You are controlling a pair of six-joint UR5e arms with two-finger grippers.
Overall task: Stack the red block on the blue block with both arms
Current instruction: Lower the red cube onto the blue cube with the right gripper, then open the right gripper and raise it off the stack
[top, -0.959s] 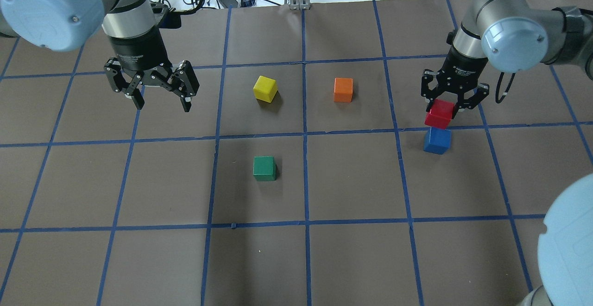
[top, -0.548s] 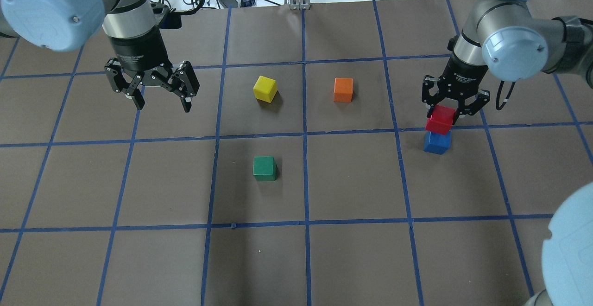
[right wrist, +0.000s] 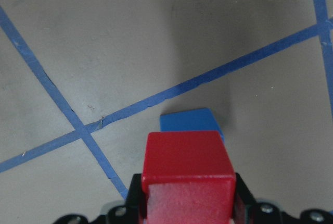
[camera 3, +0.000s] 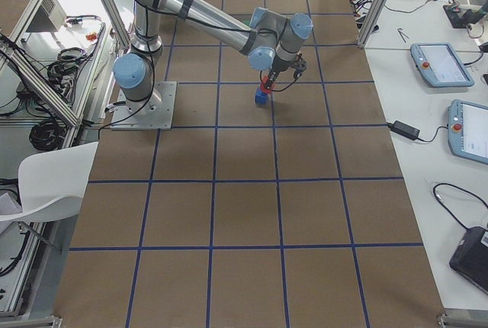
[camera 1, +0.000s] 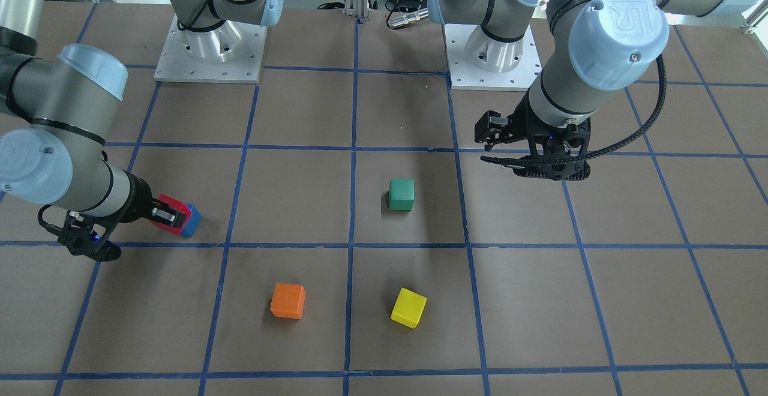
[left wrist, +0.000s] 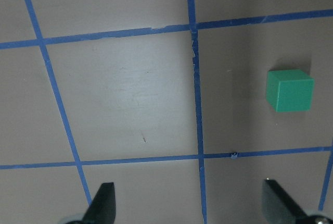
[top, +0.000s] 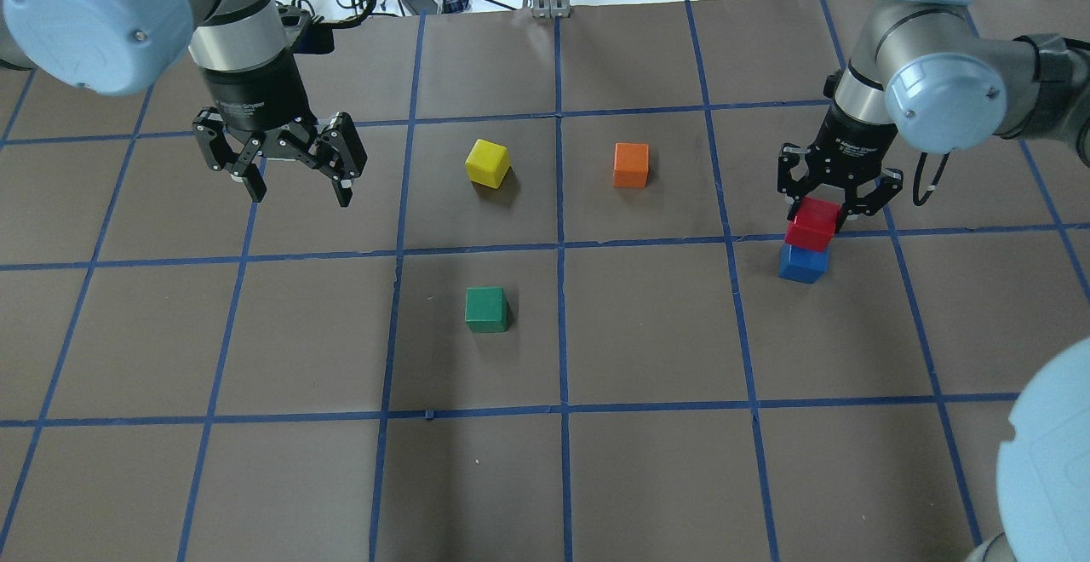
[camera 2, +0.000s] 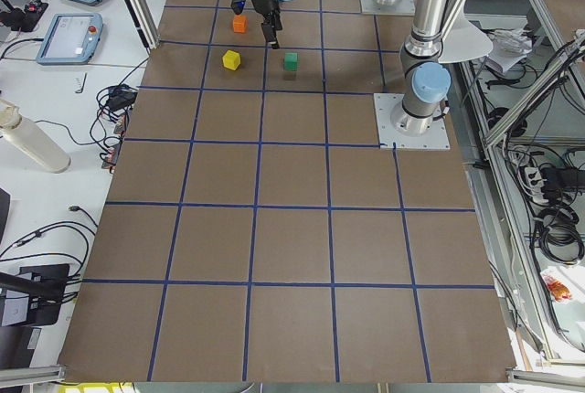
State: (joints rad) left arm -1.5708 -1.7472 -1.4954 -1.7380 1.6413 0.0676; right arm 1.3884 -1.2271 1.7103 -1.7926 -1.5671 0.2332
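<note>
At the right of the overhead view, the right gripper [top: 824, 207] has its fingers closed on the sides of the red block [top: 813, 223], which sits directly over the blue block [top: 802, 266]; I cannot tell whether they touch. In the wrist view red looks shifted a little to one side of blue, so a release here could leave it overhanging, and it might tip or slide off. Pressing down could also nudge blue. Red is a cube, so it has no long axis, and its faces run nearly parallel to blue's. The left gripper [top: 298, 196] hovers wide open and empty at upper left.
</note>
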